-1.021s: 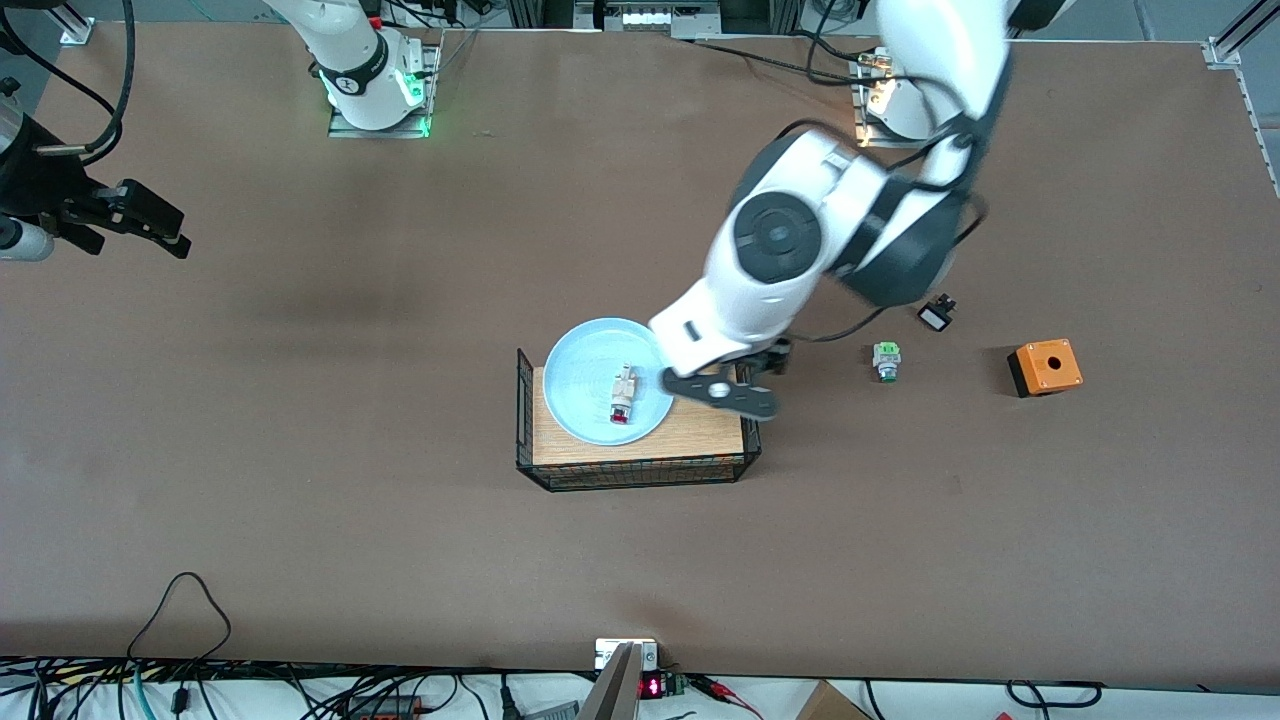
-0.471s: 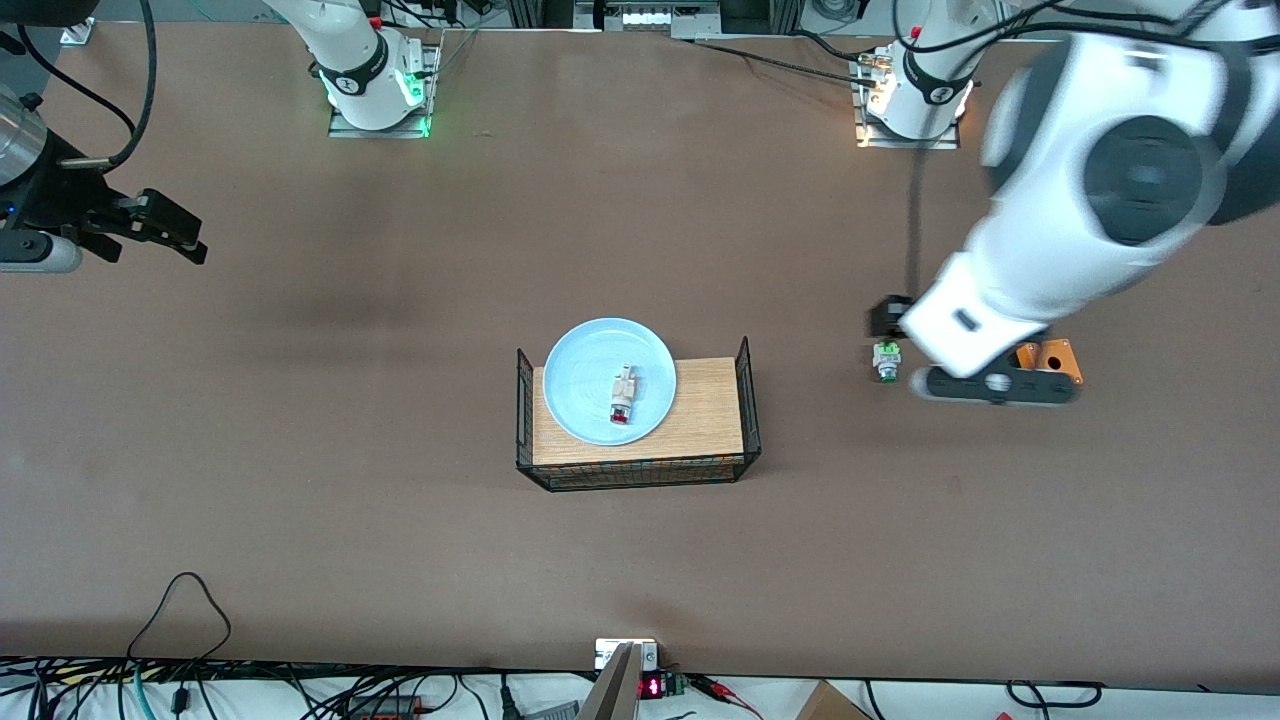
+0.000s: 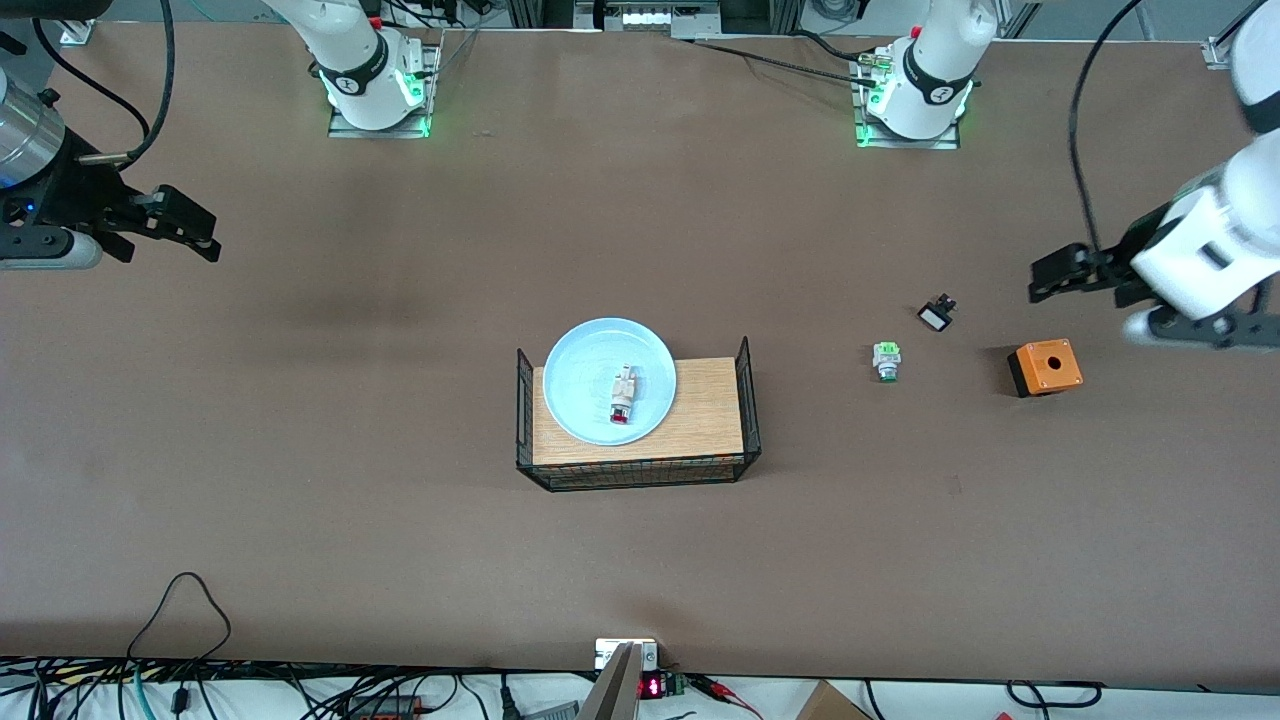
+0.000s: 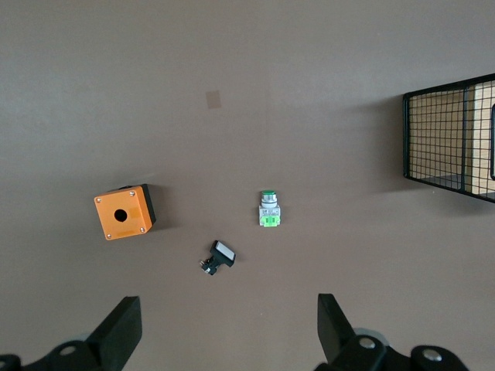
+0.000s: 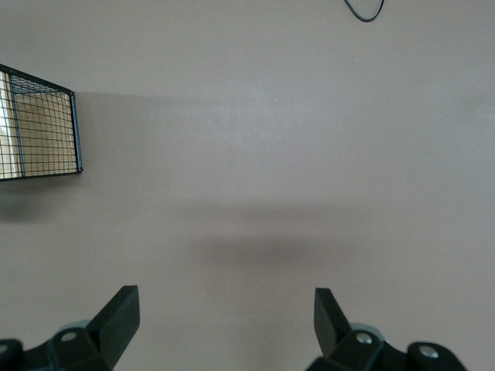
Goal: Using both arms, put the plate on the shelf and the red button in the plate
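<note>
The pale blue plate (image 3: 590, 375) lies in a wire basket (image 3: 640, 472) with a wooden floor, mid-table. The red button (image 3: 622, 397) lies on the plate, its red cap pointing toward the front camera. My left gripper (image 3: 1075, 275) is open and empty, up in the air over the table at the left arm's end, close to the orange box (image 3: 1045, 367). Its wrist view (image 4: 230, 332) shows bare table between the fingers. My right gripper (image 3: 195, 232) is open and empty, waiting over the right arm's end of the table; its wrist view (image 5: 224, 325) shows bare table.
A green-capped button (image 3: 886, 360) and a small black switch (image 3: 936, 315) lie between the basket and the orange box; all three show in the left wrist view: button (image 4: 267, 209), switch (image 4: 217, 257), box (image 4: 124, 212). The basket's end shows in both wrist views (image 4: 445, 139) (image 5: 42, 127).
My left arm has swung from beside the plate over the basket out to the left arm's end of the table, empty. The plate and red button stayed. My right gripper drifted slightly.
</note>
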`<state>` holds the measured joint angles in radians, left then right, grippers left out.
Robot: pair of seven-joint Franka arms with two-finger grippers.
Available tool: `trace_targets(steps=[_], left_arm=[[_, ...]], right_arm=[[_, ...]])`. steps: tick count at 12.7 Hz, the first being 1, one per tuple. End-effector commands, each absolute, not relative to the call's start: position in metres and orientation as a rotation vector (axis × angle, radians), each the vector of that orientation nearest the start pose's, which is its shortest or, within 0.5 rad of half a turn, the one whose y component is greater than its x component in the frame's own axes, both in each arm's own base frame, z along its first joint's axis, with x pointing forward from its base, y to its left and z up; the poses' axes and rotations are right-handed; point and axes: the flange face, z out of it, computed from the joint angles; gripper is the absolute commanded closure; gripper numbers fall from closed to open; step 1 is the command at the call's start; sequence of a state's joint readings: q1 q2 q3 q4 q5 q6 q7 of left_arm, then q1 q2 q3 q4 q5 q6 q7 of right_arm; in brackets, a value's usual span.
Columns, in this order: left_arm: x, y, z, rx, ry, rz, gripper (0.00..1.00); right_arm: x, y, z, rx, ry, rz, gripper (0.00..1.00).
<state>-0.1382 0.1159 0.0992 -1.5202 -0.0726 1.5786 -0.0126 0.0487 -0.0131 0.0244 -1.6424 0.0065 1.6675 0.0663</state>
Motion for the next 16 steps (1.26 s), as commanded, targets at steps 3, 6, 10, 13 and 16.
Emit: trace_targets(steps=[3, 6, 10, 13, 16], left_arm=[[0.552, -0.06, 0.59, -3.116, 0.182, 0.015, 0.0], [0.568, -0.055, 0.585, -3.122, 0.168, 0.023, 0.0], [0.568, -0.061, 0.586, -3.12, 0.179, 0.022, 0.0], [0.567, -0.063, 0.589, -3.12, 0.182, 0.018, 0.0], [0.568, -0.061, 0.589, -3.123, 0.182, 0.018, 0.0]], right_arm=[[0.557, 0.041, 0.62, -3.13, -0.004, -0.09, 0.0], [0.557, 0.042, 0.62, -3.13, -0.004, -0.09, 0.0], [0.558, 0.042, 0.619, -3.13, -0.002, -0.088, 0.0], [0.558, 0.042, 0.618, -3.131, -0.007, -0.086, 0.0], [0.559, 0.041, 0.618, -3.131, -0.009, -0.083, 0.0]])
